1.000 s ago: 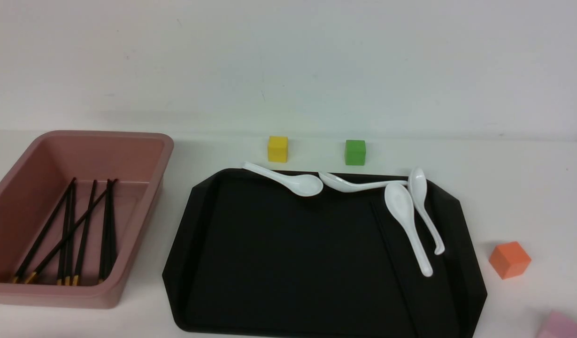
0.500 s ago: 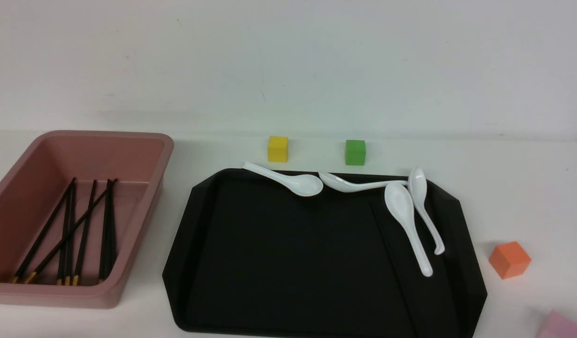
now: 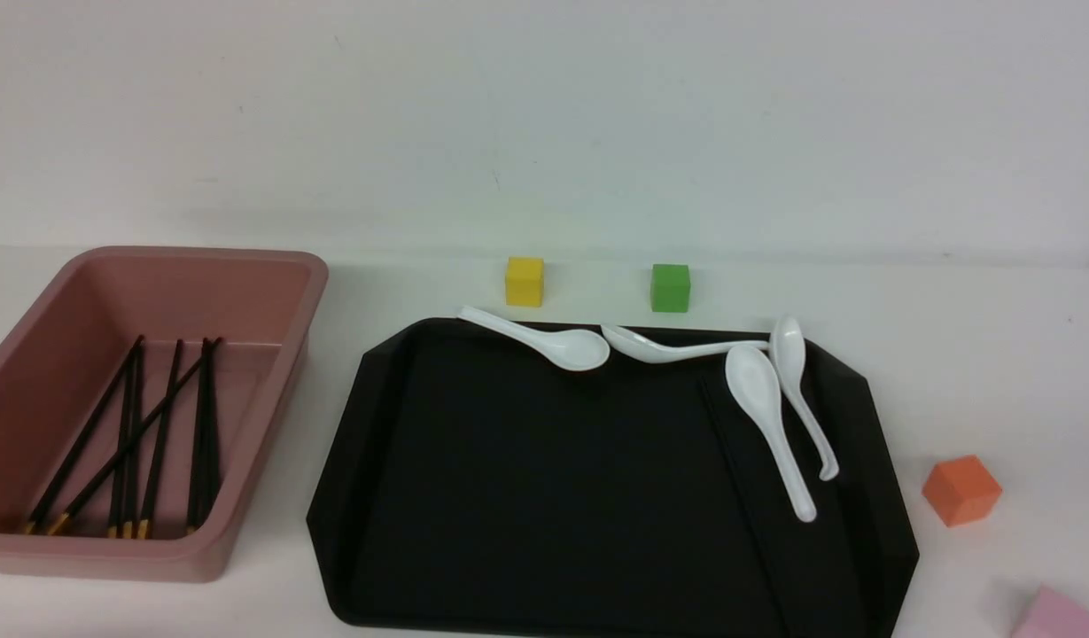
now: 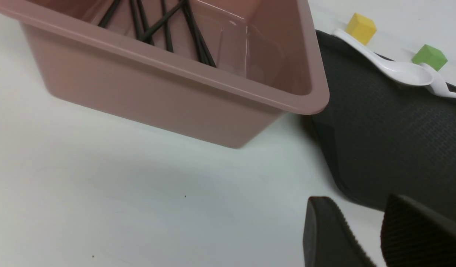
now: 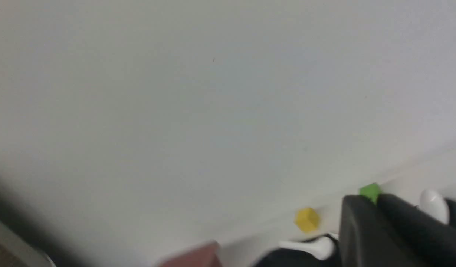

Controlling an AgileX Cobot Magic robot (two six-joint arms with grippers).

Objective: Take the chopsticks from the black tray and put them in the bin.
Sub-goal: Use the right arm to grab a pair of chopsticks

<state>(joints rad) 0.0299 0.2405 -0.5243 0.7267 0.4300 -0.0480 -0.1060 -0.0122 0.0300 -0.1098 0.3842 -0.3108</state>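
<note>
Several black chopsticks (image 3: 128, 443) with gold ends lie inside the pink bin (image 3: 269, 266) at the left. The black tray (image 3: 509, 496) sits in the middle. A faint thin dark line (image 3: 739, 470) runs along its right part beside the spoons and looks like one more chopstick. Neither gripper shows in the front view. In the left wrist view my left gripper (image 4: 357, 200) is open and empty, low over the table between the bin (image 4: 176, 100) and the tray (image 4: 391, 141). In the blurred right wrist view my right gripper (image 5: 368, 198) looks shut and empty, pointing at the back wall.
Several white spoons (image 3: 770, 425) lie along the tray's far and right sides. A yellow cube (image 3: 524, 281) and a green cube (image 3: 670, 287) stand behind the tray. An orange cube (image 3: 960, 490) and a pink cube (image 3: 1053, 616) sit to its right.
</note>
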